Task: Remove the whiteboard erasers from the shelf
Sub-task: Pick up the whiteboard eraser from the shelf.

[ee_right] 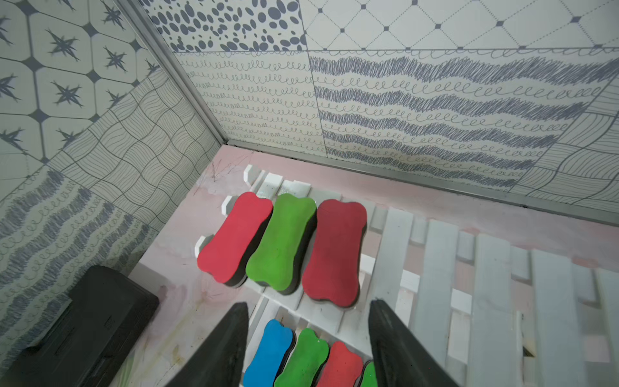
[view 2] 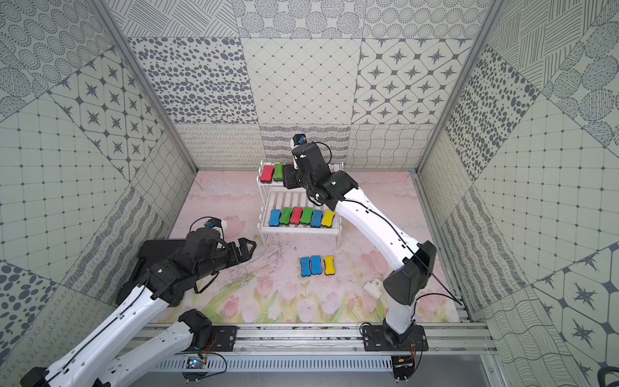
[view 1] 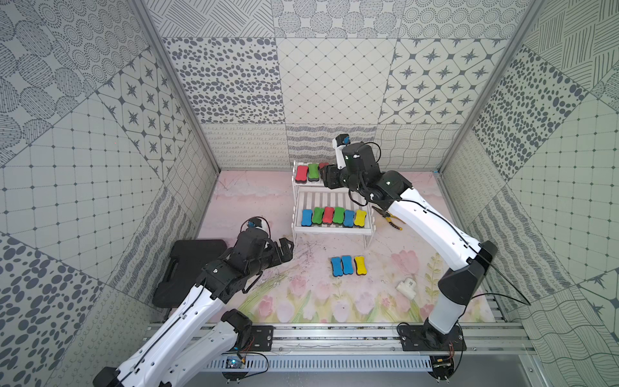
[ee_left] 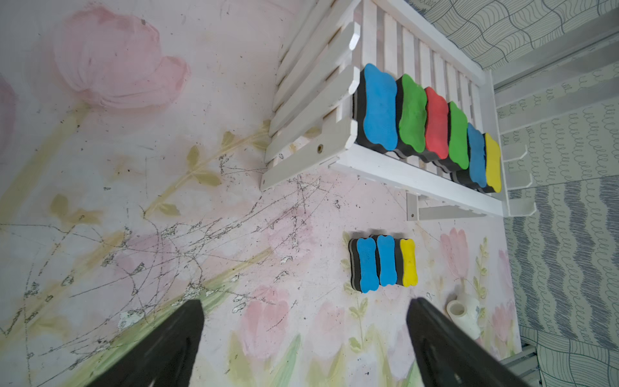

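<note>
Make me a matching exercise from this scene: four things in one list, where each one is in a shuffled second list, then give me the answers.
Things:
1. row of six erasers
2. trio of erasers, blue, blue, yellow
3. black case
4. right hand

Places or states:
A. on the table in front of the shelf
B. open, poised at the upper-tier erasers
C. partly under the left arm
D. on the shelf's lower tier

Pairs: 1-D, 2-A, 3-C, 4-B.
</note>
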